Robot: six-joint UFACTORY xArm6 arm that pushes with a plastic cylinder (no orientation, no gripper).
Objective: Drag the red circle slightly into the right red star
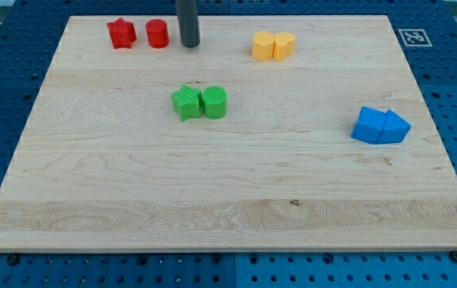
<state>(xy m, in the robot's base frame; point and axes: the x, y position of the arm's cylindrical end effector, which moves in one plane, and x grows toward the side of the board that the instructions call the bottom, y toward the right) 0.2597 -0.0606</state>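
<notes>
My tip [190,45] just right of red circle [157,34]; red star [121,34] beyond

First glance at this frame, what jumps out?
The dark rod coming down at the view's top, my tip just to the right of the red circle, which sits beside the red star with a narrow gap. Next, three tight coloured pairs: green blocks mid-board, yellow blocks at the top, blue blocks at the right.

Near the table's top edge, my tip [190,45] stands just right of the red circle [157,34]; the red star [121,34] blocks its left, with a small gap between.
</notes>
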